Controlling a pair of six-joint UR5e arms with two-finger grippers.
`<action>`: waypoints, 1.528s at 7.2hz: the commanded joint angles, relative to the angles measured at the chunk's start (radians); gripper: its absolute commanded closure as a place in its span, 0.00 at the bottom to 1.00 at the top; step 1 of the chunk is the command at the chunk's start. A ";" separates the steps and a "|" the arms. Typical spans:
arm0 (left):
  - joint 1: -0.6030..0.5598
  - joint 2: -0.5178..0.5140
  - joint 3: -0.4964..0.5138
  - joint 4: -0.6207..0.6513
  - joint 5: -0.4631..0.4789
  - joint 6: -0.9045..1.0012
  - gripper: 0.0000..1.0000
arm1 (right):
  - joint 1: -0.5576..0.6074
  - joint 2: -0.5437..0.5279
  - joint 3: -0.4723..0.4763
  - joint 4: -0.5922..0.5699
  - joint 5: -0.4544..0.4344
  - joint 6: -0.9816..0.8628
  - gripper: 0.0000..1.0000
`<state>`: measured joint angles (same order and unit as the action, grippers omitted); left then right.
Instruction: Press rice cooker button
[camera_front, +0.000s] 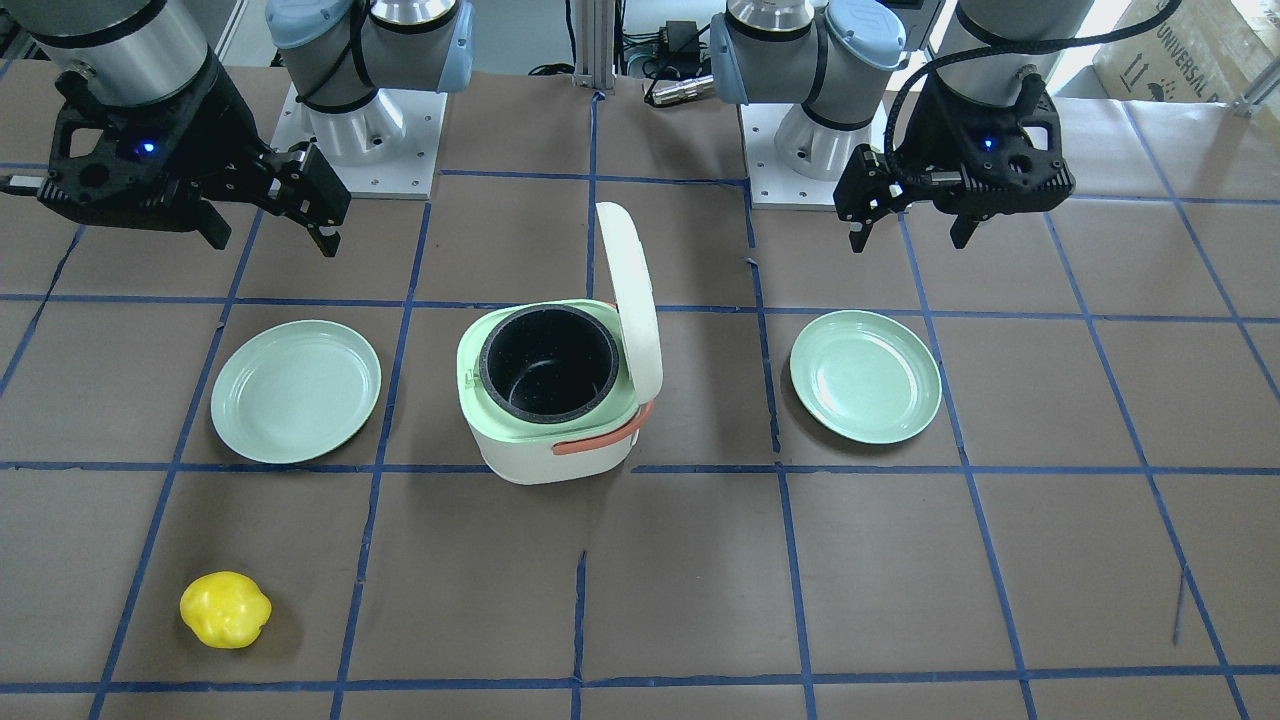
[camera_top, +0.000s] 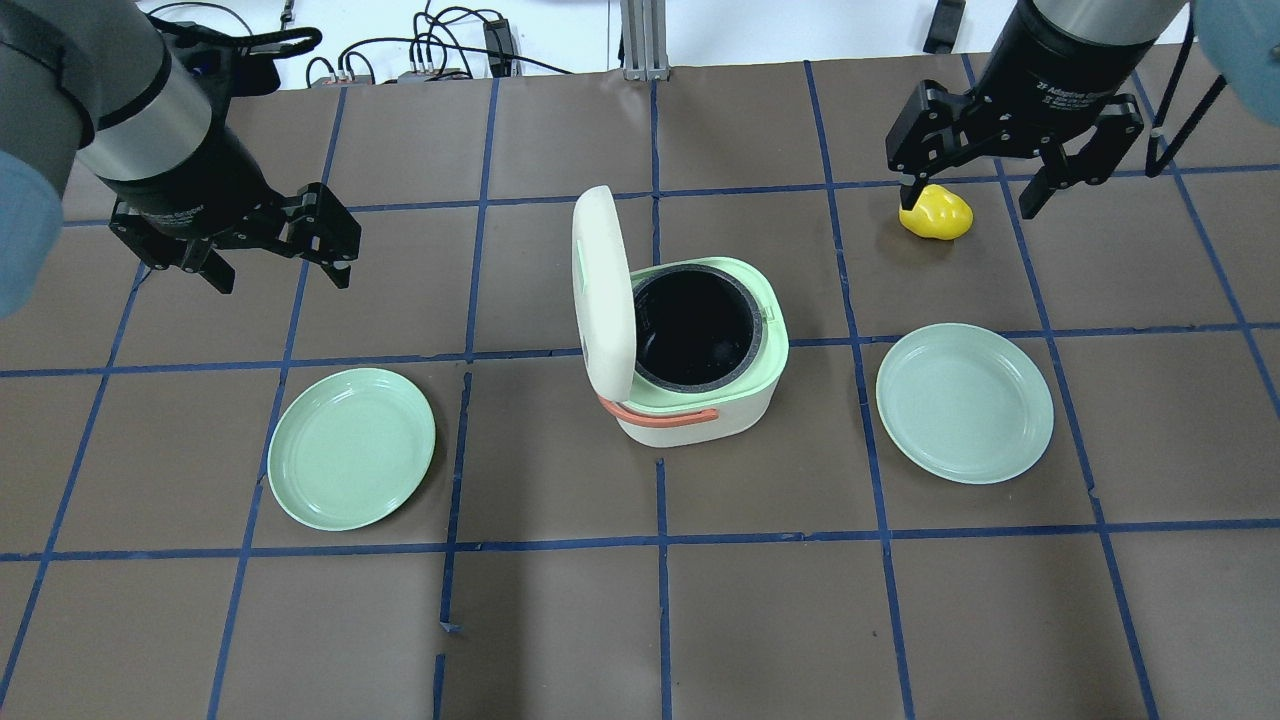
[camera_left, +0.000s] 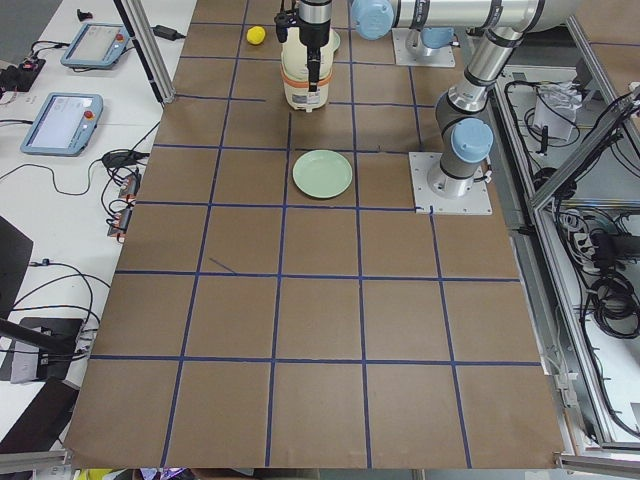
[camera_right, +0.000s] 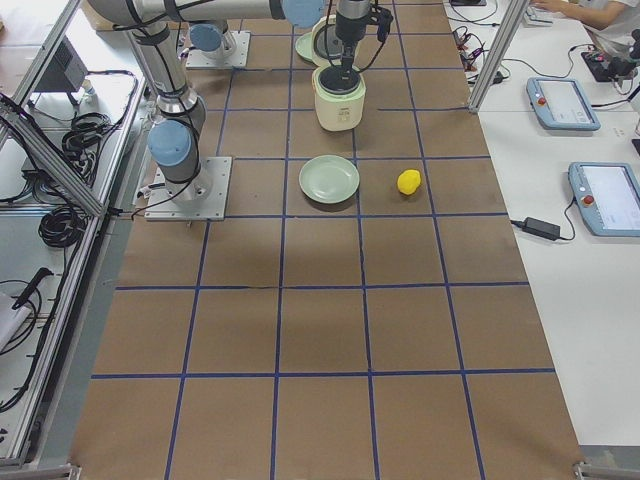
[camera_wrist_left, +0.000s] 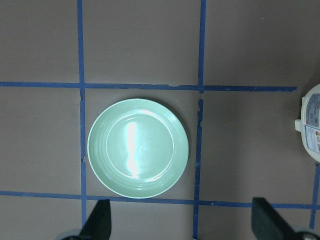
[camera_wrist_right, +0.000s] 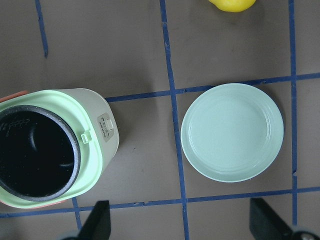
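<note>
The white and green rice cooker stands mid-table with its lid swung up and the black pot bare. In the right wrist view its small control panel sits on the cooker's side facing the right plate. My left gripper is open and empty, hovering left of the cooker and high above the table by the left plate. My right gripper is open and empty, hovering to the cooker's right, high above the table by the right plate. Neither gripper touches the cooker.
A green plate lies left of the cooker, another green plate lies right of it. A yellow fruit lies beyond the right plate. Blue tape lines grid the brown table.
</note>
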<state>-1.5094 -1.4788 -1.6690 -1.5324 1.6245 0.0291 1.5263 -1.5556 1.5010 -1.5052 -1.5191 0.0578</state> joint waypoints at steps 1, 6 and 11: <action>0.000 0.000 0.000 0.000 0.000 0.000 0.00 | 0.000 0.000 -0.001 -0.015 -0.010 -0.013 0.08; 0.000 0.000 0.000 0.000 0.000 0.000 0.00 | 0.000 0.000 -0.001 -0.032 -0.001 -0.041 0.00; 0.000 0.000 0.000 0.000 0.000 0.000 0.00 | 0.000 0.000 -0.001 -0.032 -0.001 -0.041 0.00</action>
